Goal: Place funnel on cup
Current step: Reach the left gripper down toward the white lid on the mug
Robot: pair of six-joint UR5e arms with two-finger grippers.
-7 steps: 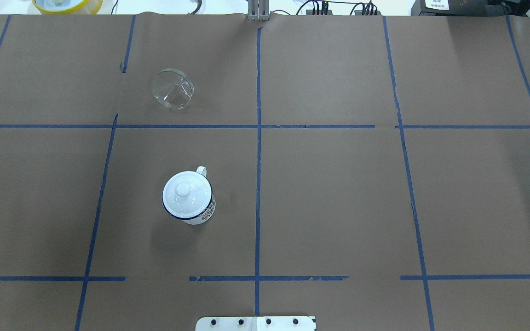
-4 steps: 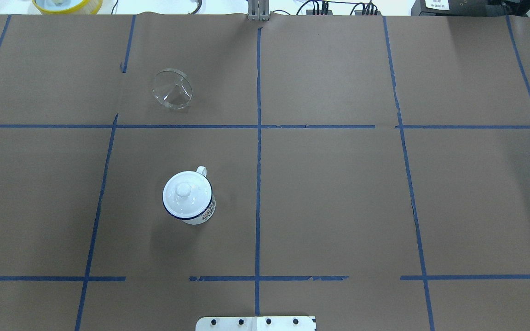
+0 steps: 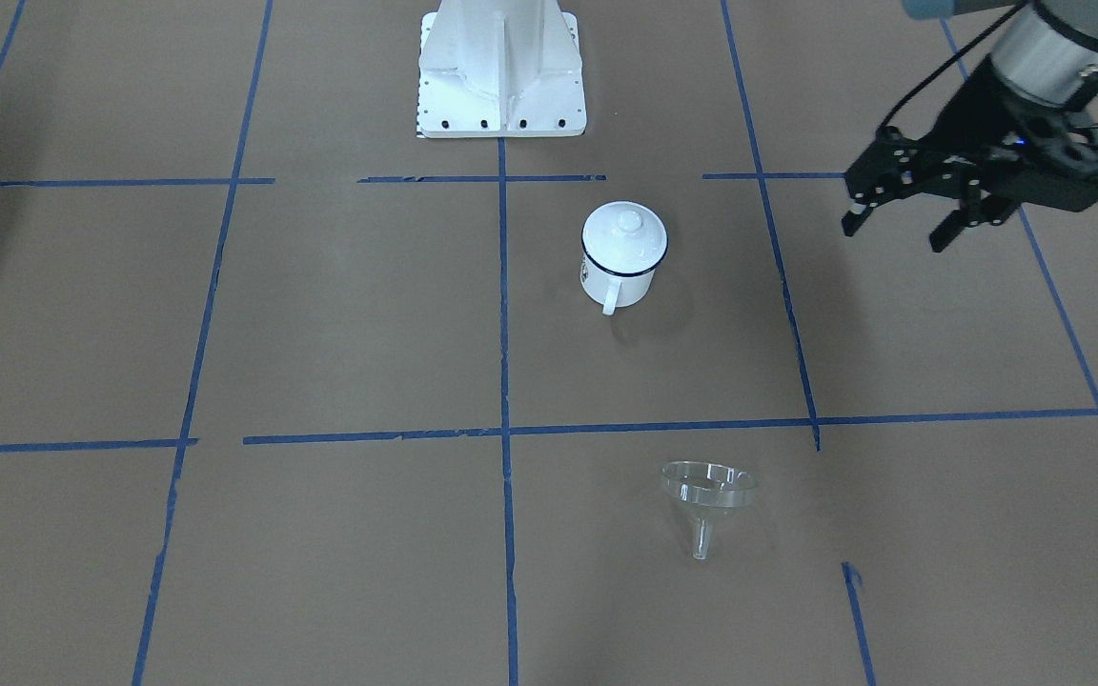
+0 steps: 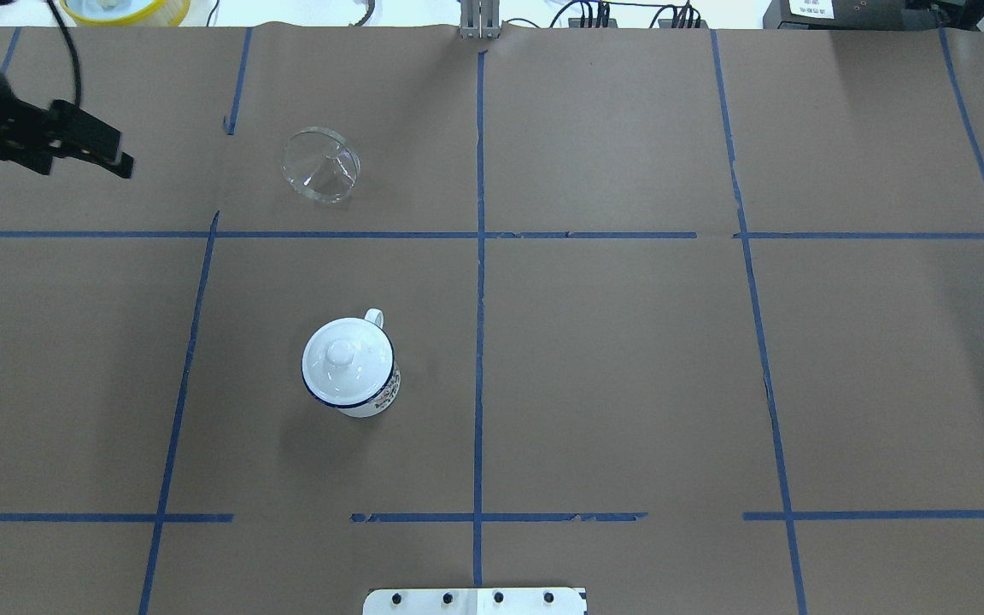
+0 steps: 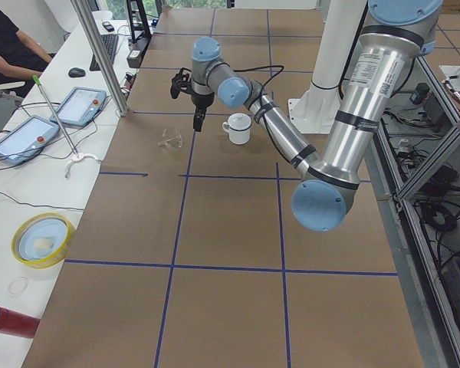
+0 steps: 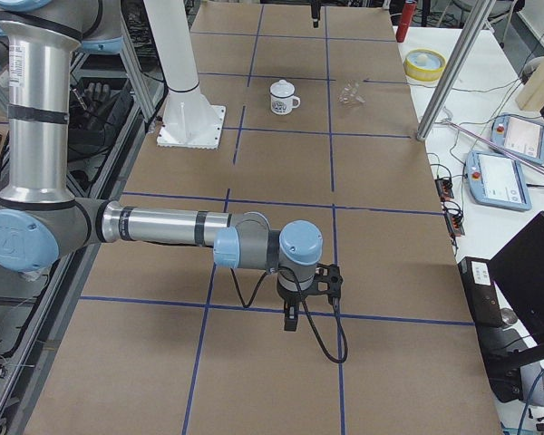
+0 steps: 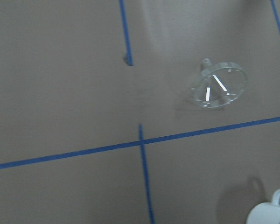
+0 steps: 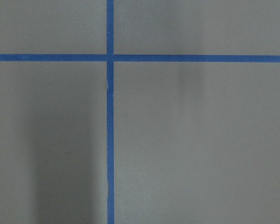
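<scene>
The clear funnel (image 4: 321, 165) lies on its side on the brown paper at the far left; it also shows in the front view (image 3: 706, 491) and the left wrist view (image 7: 220, 85). The white cup (image 4: 364, 395) with dark blue rim stands upright nearer the robot, and a white domed lid (image 4: 342, 354) with a knob sits on it. The cup also shows in the front view (image 3: 623, 272). My left gripper (image 4: 86, 166) (image 3: 894, 236) is open and empty, above the table to the left of the funnel. My right gripper (image 6: 310, 304) hangs over bare paper far from both; it is open.
A yellow-rimmed bowl (image 4: 125, 8) sits past the table's far edge. The white robot base (image 3: 501, 76) stands at the near edge. A metal post (image 5: 100, 57) and two teach pendants (image 5: 80, 106) stand beyond the far edge.
My left gripper has come into the overhead view from the left edge, level with the funnel. The cup has not moved, and the funnel stays in place.
</scene>
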